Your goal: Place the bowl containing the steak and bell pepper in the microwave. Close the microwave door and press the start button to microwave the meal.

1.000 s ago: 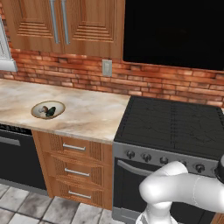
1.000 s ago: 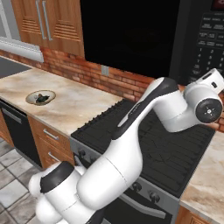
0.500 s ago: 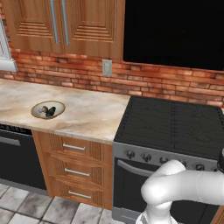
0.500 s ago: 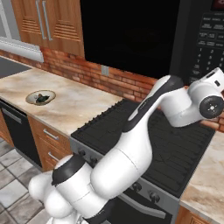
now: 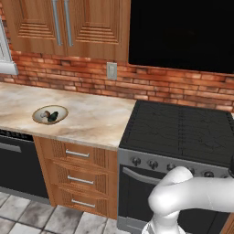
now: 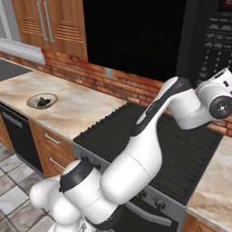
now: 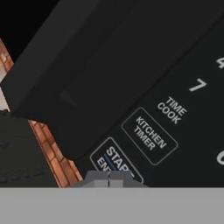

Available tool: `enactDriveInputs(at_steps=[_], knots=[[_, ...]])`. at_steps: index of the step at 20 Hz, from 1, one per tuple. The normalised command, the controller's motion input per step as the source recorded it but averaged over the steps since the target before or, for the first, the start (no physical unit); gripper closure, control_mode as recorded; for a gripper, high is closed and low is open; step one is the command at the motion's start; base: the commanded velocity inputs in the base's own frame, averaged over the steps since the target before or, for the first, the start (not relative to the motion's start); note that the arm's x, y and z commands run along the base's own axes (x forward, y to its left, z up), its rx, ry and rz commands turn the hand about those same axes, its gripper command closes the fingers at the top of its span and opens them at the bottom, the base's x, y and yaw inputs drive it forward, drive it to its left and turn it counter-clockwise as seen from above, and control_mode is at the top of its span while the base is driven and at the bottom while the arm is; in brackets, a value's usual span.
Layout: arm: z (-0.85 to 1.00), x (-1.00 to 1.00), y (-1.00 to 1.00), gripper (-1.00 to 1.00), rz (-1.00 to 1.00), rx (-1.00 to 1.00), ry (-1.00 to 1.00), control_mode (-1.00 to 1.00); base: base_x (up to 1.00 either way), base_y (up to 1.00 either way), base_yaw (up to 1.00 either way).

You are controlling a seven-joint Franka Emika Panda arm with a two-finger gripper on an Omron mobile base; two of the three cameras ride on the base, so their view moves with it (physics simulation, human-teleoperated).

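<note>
Two shut fingertips of the hand (image 7: 109, 176) — against the start button (image 7: 114, 161).

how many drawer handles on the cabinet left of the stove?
3, stacked on the drawer fronts: top handle, middle handle, bottom handle. The arm may hide others in the right base view.

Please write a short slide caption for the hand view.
Shut gripper at the START button on the microwave keypad.

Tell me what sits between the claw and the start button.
Nothing shows between them. In the hand view the shut claw sits right at the start button on the microwave panel; contact can't be confirmed.
</note>
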Motion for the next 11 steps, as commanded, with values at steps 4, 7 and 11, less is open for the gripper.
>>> enactDriveInputs(at_steps=[4, 7, 11], knots=[[-0.01, 0.43, 0.0, 1.0, 0.0, 0.0, 0.0, -1.0, 0.0, 0.0, 0.0], [-0.14, 0.41, 0.0, 1.0, -0.02, 0.0, -0.01, -1.0, 0.0, 0.0, 0.0], [-0.07, 0.47, 0.1, 1.0, -0.13, 0.0, 0.0, -1.0, 0.0, 0.0, 0.0]])
